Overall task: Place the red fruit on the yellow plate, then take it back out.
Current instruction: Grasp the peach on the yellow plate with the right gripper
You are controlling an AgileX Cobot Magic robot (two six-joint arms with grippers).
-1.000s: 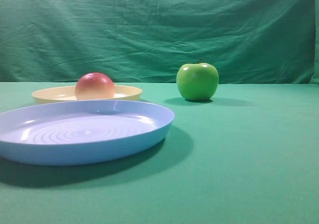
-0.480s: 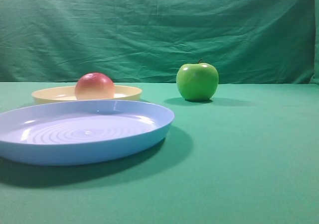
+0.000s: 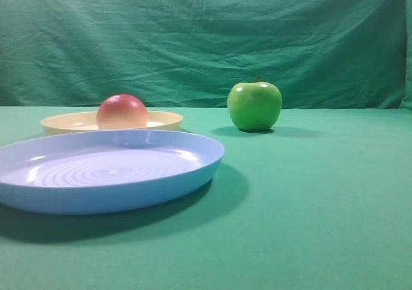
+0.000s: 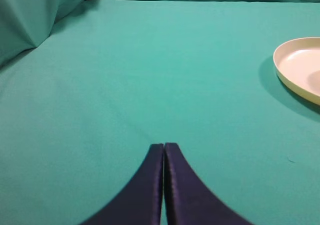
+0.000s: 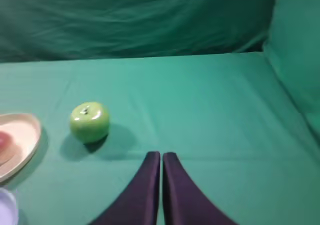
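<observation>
in the exterior high view the red fruit (image 3: 121,111) sits on the yellow plate (image 3: 164,118) at middle left of the frame, its red top fading to pale orange-yellow below. in front of them, filling the lower left, lies a large light-blue plate (image 3: 193,174) with concentric rings in its floor; its far rim overlaps the near edge of the yellow plate in this view. a glossy green apple (image 3: 255,106) stands upright on the green tablecloth (image 3: 322,200) right of centre, well apart from both plates, with a wrinkled green backdrop (image 3: 206,38) behind. no arm shows in this view. in the left wrist view the left gripper (image 4: 163,146) is at bottom centre, its dark fingertips pressed together with nothing between them, above bare cloth; the yellow plate's edge shows at the right margin. in the right wrist view the right gripper (image 5: 161,155) is likewise pinched closed and empty at bottom centre, the green apple at middle left and the fruit on its plate at the left edge.
</observation>
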